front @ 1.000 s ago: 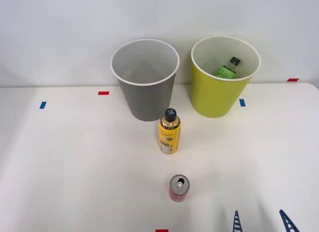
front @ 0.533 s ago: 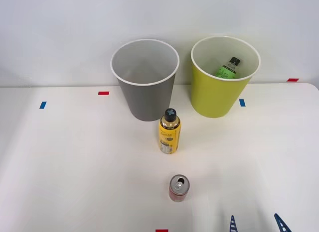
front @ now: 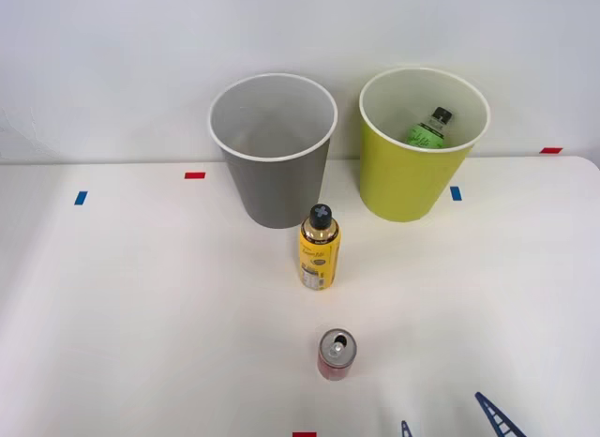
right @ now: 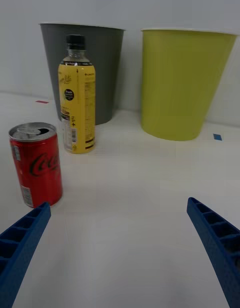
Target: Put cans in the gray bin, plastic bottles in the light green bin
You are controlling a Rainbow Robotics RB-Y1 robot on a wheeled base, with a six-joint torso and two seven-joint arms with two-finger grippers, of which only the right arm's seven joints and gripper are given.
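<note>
Right end effector [right: 120,248] sits low at the near edge of the white worktop [front: 141,315], blue ribbed fingers spread wide, holding nothing, with the short red drinks can [front: 336,354] upright just to its left. Done: the green-label plastic bottle [front: 428,128] is inside the lime-green round bin [front: 412,179], far right. Left: the can goes in the gray round bin [front: 274,174], which looks empty; the yellow black-capped bottle [front: 319,248] stands just in front of it, probably lime-bound.

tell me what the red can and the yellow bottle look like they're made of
Red can: most likely thin metal, glossy printed red wall, bare silvery top with a pull-tab opening. Yellow bottle: probably clear plastic, see-through neck under a black cap, wrapped in a shiny yellow label.
</note>
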